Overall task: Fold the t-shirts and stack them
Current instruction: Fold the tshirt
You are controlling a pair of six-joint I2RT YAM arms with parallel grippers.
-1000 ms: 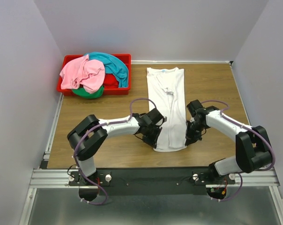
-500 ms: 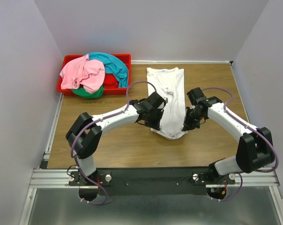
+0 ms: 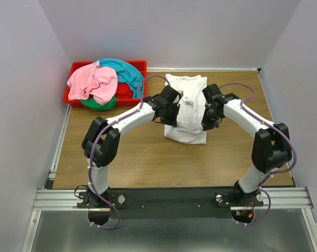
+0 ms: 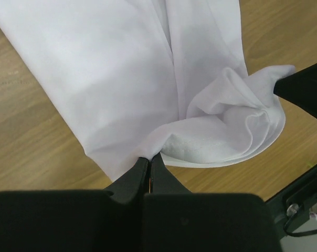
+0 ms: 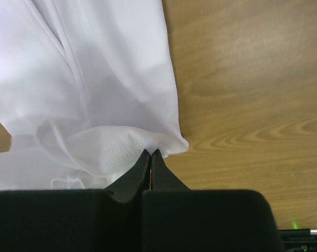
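Note:
The white t-shirt (image 3: 188, 113) lies lengthwise on the table, folded narrow, its near hem lifted and carried back over itself. My left gripper (image 3: 173, 116) is shut on the hem's left corner (image 4: 148, 149). My right gripper (image 3: 206, 119) is shut on the hem's right corner (image 5: 153, 144). The doubled part sags between them. The pink t-shirt (image 3: 92, 82), teal t-shirt (image 3: 128, 73), green t-shirt (image 3: 98, 104) and red t-shirt (image 3: 124, 91) are heaped in the red bin.
The red plastic bin (image 3: 140, 65) stands at the table's far left corner. Grey walls close in the table on three sides. Bare wood (image 3: 148, 157) lies near the arms' bases. The metal rail (image 3: 169, 197) runs along the near edge.
Both grippers have carried the white shirt's near hem away from the bases toward the collar, so the shirt now lies roughly doubled over and shorter.

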